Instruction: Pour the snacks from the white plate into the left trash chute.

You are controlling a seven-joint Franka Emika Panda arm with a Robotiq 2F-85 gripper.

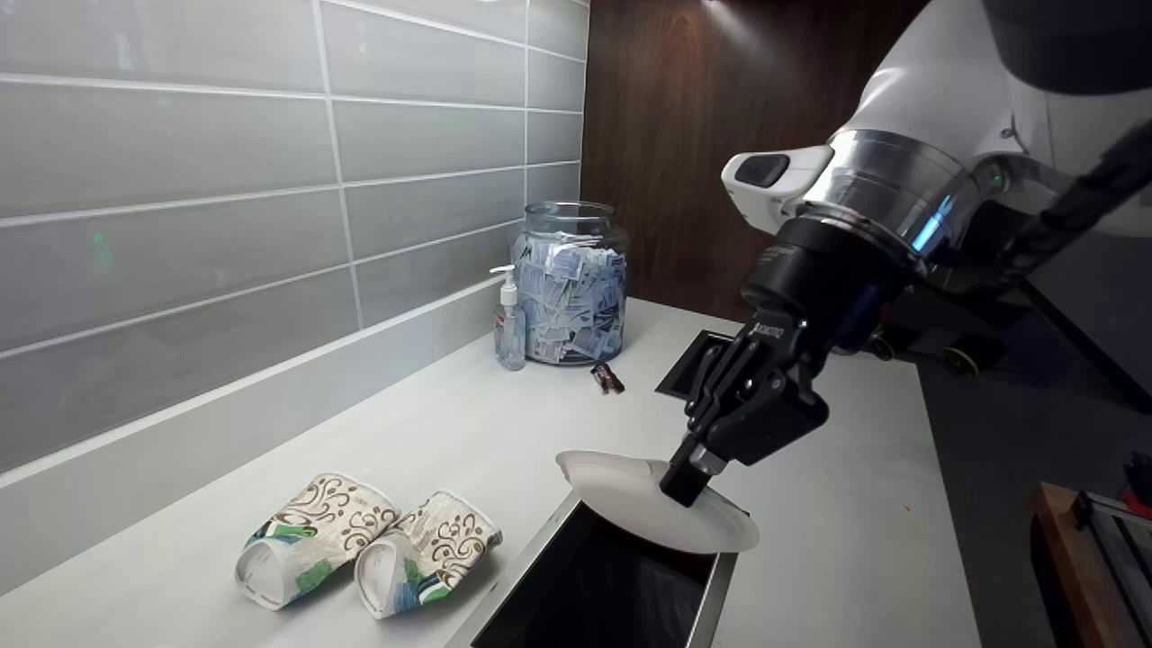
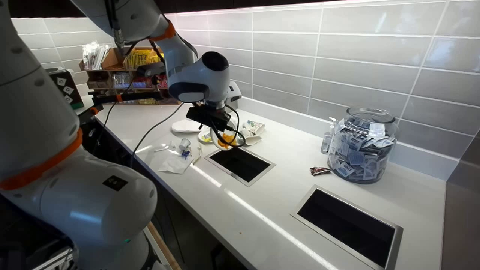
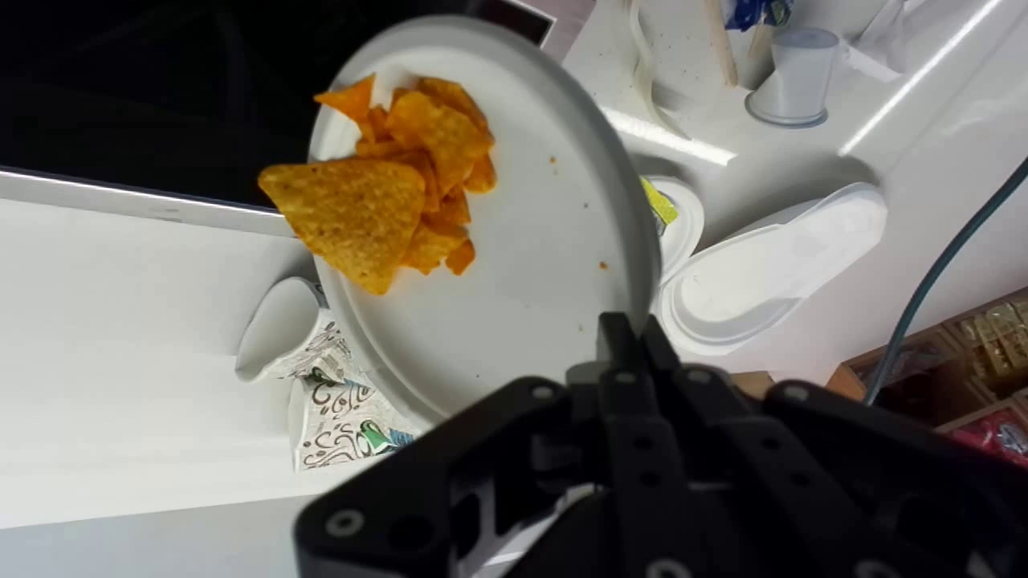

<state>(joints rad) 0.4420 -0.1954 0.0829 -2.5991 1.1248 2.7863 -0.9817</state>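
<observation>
The end effector [image 3: 630, 325] is clamped on the rim of the plate [image 3: 526, 265], which looks tipped, with the chips [image 3: 438, 132] heaped toward the edge across from the grip. It appears held above the chute [image 2: 243, 164] in both exterior views, though how squarely it covers the hole cannot be told. The pour seems about to begin, and the likeliest fault is a spill: the biggest chip [image 3: 353, 209] juts past the edge, close in the wrist view to the metal frame [image 3: 152, 206], so a turn toward the 2 cups [image 1: 333, 513] could drop pieces on the frame or the worktop [image 1: 855, 531]. The grip takes only 1 spot of rim; a brisk jerk might twist the plate loose and send it down the chute as well. Too timid a tilt may leave crumbs [image 3: 603, 265] behind.
</observation>
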